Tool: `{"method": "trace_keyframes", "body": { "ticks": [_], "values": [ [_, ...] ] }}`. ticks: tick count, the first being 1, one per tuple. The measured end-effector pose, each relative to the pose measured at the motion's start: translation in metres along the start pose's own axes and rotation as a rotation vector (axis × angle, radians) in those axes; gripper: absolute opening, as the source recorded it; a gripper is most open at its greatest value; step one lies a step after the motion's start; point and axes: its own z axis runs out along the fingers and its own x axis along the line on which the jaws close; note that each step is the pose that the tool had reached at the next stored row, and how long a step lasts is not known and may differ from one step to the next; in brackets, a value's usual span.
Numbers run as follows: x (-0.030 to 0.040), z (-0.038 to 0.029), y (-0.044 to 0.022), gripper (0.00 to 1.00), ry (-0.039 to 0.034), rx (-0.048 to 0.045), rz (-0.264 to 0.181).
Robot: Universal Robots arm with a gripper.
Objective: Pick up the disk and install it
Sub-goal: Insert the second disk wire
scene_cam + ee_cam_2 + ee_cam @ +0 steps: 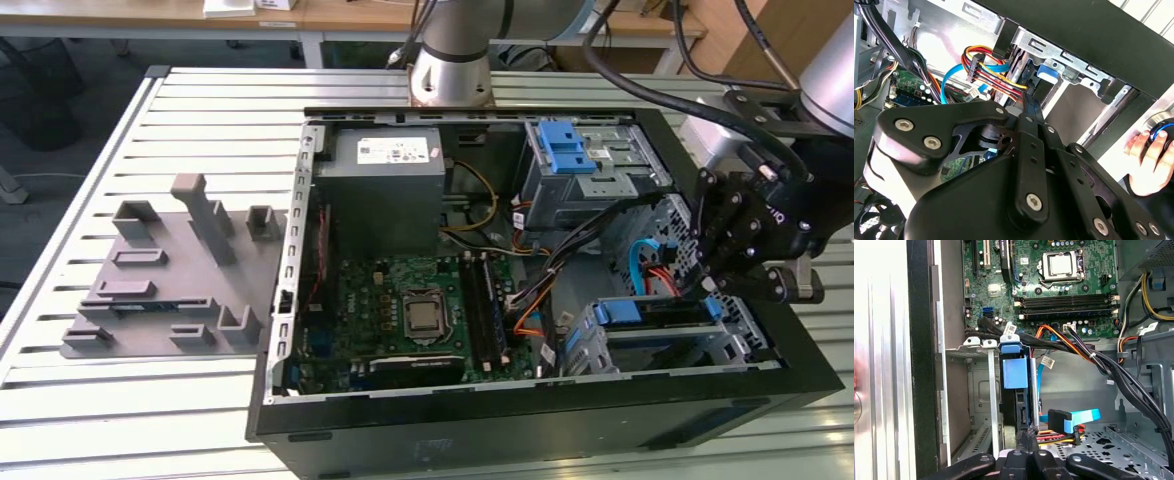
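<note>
Exterior view: open computer case (534, 420) lying on a slatted metal table (120, 400); black gripper (747, 270) lowered at the case's side toward the exterior view's right, above the lower drive bay. Grey moulded fixture (167, 285) on the table toward the exterior view's left, well apart from the case. Grey power-supply box (387, 165) and grey cage with blue latch (574, 150) at the case's far end; motherboard (414, 310) in the middle.

First wrist view: the disk (1016, 405) standing on edge in the bay beside the case wall, its blue bracket tab (1015, 372) uppermost in the slot, metal bay frame (974, 347) just beside it. Fingers (1029, 437) pressed close together, tips at the disk's edge; whether they pinch it or merely touch it cannot be told. Blue flat cable with black connector (1069, 419) and a red-yellow-black wire bundle (1064, 440) just beside the fingertips, crowding the approach.

Second wrist view: gripper linkage in the foreground, narrow fingers reaching toward the blue tab; coloured wire bundle (991, 67) draped alongside. A person's hand (1146, 165) rests on a round object outside the case.
</note>
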Motion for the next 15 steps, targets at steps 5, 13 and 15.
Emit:
{"method": "trace_keyframes", "body": {
  "ticks": [5, 13, 15],
  "values": [
    [0.0, -0.0001, 0.0006, 0.11, -0.0001, 0.0056, 0.0],
    [0.0014, -0.0017, 0.0075, 0.11, -0.003, 0.0434, 0.0],
    [0.0016, -0.0068, 0.0077, 0.11, -0.0031, 0.0435, 0.0]
  ]
}}
